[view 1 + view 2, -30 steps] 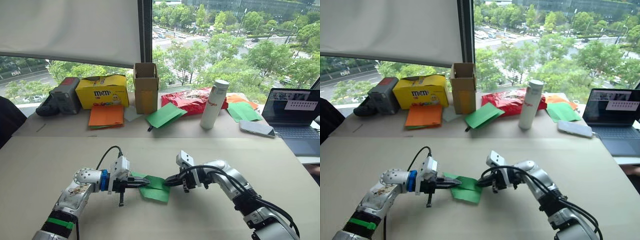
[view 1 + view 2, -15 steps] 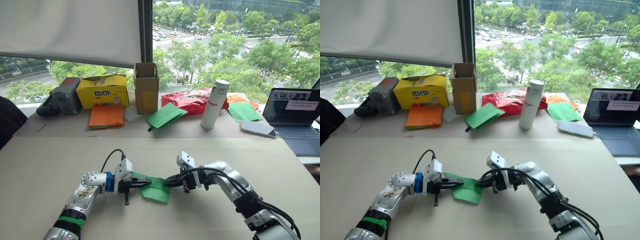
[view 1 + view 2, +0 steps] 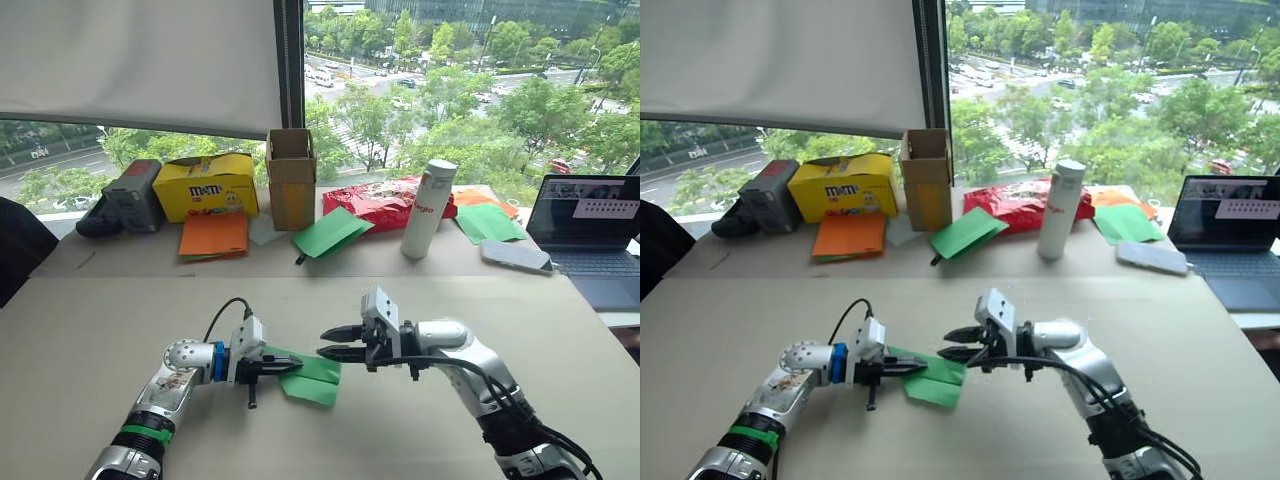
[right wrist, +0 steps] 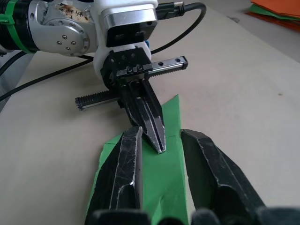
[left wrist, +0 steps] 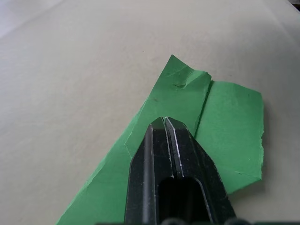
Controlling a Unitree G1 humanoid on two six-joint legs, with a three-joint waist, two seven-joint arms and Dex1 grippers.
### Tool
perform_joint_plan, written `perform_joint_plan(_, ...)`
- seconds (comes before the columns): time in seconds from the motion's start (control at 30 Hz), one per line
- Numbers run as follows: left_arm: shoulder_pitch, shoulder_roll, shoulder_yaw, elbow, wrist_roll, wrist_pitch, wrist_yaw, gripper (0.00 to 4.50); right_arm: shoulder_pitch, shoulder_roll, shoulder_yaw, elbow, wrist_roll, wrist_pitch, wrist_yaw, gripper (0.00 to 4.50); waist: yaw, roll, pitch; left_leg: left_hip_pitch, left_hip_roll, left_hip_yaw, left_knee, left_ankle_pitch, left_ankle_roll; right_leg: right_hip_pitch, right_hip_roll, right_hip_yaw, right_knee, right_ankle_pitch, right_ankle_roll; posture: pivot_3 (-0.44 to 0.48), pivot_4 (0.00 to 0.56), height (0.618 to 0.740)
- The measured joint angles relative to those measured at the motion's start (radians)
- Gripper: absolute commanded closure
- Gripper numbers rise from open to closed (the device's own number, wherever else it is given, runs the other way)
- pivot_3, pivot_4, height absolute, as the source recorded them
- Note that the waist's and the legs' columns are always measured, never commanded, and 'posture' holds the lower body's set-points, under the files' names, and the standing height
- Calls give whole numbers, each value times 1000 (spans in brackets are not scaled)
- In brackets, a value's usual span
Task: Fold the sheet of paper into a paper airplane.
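On beige table [image 3: 90, 330], left end effector [image 3: 296, 365] clenched presses green sheet of paper [image 3: 318, 384]; right end effector [image 3: 326, 342] spread above it.

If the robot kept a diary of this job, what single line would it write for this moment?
left gripper: shut, pressing on sheet of paper | right gripper: open, above paper's edge | paper: partly folded on table

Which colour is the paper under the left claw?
Bright green; the sheet of paper shows best in the left wrist view.

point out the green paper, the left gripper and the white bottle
sheet of paper [image 3: 318, 384], left eye view, on its flat near flap.
left gripper [image 4: 159, 144], right wrist view, at its shut fingertips pressed on the paper.
white bottle [image 3: 428, 210], left eye view, mid-body.
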Motion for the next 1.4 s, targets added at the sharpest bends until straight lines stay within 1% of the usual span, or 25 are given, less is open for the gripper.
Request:
perform_joint_plan(0.03, -2, 0, -6, 4, 9, -17, 0, 4500, 9, 11, 23, 21, -27, -28, -11, 4456, 0, 0, 0, 0, -1, 0, 0, 0, 0, 0, 0, 0, 0, 0, 0, 0, 150, 740)
perform_joint_plan(0.17, -5, 10, -15, 26, 23, -81, -1, 4500, 28, 64, 70, 128, -85, -114, -47, 4456, -3, -1, -1, 0, 1, 0, 0, 0, 0, 0, 1, 0, 0, 0, 0, 0, 150, 740)
perform_joint_plan(0.23, -10, 12, -15, 38, 26, -87, 0, 4500, 34, 82, 74, 155, -99, -161, -58, 4456, -7, 0, -2, 1, 1, 0, 0, 0, 0, 0, 2, 0, 0, 0, 0, 0, 150, 740)
perform_joint_plan(0.4, -12, 12, -16, 51, 30, -87, 10, 4500, 33, 84, 78, 195, -125, -203, -84, 4456, -9, -1, -4, 12, 2, -1, -3, 0, 0, 12, 2, -1, -2, -1, -1, 0, 150, 740)
perform_joint_plan(0.43, -12, 11, -17, 52, 31, -87, 11, 4500, 36, 76, 76, 194, -126, -204, -86, 4456, -9, -1, -4, 14, 2, -1, -4, -1, 0, 13, 0, -1, -4, -2, -1, 0, 150, 740)
perform_joint_plan(0.5, -12, 7, -18, 52, 32, -87, 13, 4500, 54, 47, 61, 175, -125, -210, -87, 4456, -7, -1, -5, 15, 1, -2, -4, -6, -7, 14, -1, -1, -5, -3, -3, 0, 150, 740)
perform_joint_plan(0.67, -7, -1, -24, 54, 34, -96, 15, 4500, 155, -60, -8, 77, -101, -219, -78, 4456, -3, -1, -7, 15, 1, -2, -4, -8, -6, 17, -2, -1, -8, -3, -3, 0, 150, 740)
perform_joint_plan(0.73, -8, -7, -24, 58, 35, -100, 15, 4500, 225, -112, -26, 25, -103, -256, -80, 4456, -1, 0, -7, 15, 1, -2, -4, -8, -6, 17, -3, -1, -9, -3, -3, 0, 150, 740)
perform_joint_plan(0.9, -8, -19, -23, 60, 36, -103, 15, 4500, 292, -147, -58, -32, -106, -310, -100, 4456, 6, 0, -7, 14, 1, -2, -4, -9, -6, 17, -3, -1, -12, -6, 2, 0, 150, 740)
perform_joint_plan(1.0, -3, -21, -21, 40, 36, -99, 13, 4500, 292, -136, -89, -48, -84, -313, -110, 4456, 6, 0, -6, 12, 1, -2, -4, -9, -5, 17, -3, 0, -15, -6, 2, 0, 150, 740)
perform_joint_plan(1.03, 0, -20, -19, 37, 36, -99, 12, 4500, 284, -123, -101, -57, -71, -307, -120, 4456, 6, 0, -6, 12, 1, -2, -4, -9, -4, 17, -3, 0, -16, -4, 0, 0, 150, 740)
perform_joint_plan(1.1, 1, -19, -18, 34, 37, -99, 10, 4500, 238, -98, -104, -91, -66, -304, -131, 4456, 5, 0, -6, 12, 1, -1, -4, -9, -4, 17, -3, 0, -16, -2, -2, 0, 150, 740)
perform_joint_plan(1.2, 5, -22, -21, 20, 43, -99, 11, 4500, 188, -69, -55, -98, -89, -285, -134, 4456, 6, -1, -5, 12, 1, -2, -5, -10, -3, 16, -3, -1, -16, -3, -2, 0, 150, 740)
perform_joint_plan(1.3, 15, -18, -22, -1, 46, -99, 11, 4500, 174, -44, 17, -25, -133, -255, -128, 4456, 5, -1, -5, 11, 1, -1, -5, -10, -1, 16, -3, -1, -17, -3, -2, 0, 150, 740)
perform_joint_plan(1.33, 23, -17, -25, -12, 47, -98, 11, 4500, 174, -43, 39, 7, -147, -247, -124, 4456, 5, -1, -5, 10, 1, -1, -5, -8, 2, 15, -3, -1, -17, -3, -2, 0, 150, 740)
perform_joint_plan(1.4, 44, -11, -30, -35, 55, -99, 15, 4500, 155, -43, 51, 16, -158, -244, -118, 4456, 3, -1, -5, 10, 1, -1, -5, -8, 4, 15, -3, 0, -17, -3, -2, 0, 150, 740)
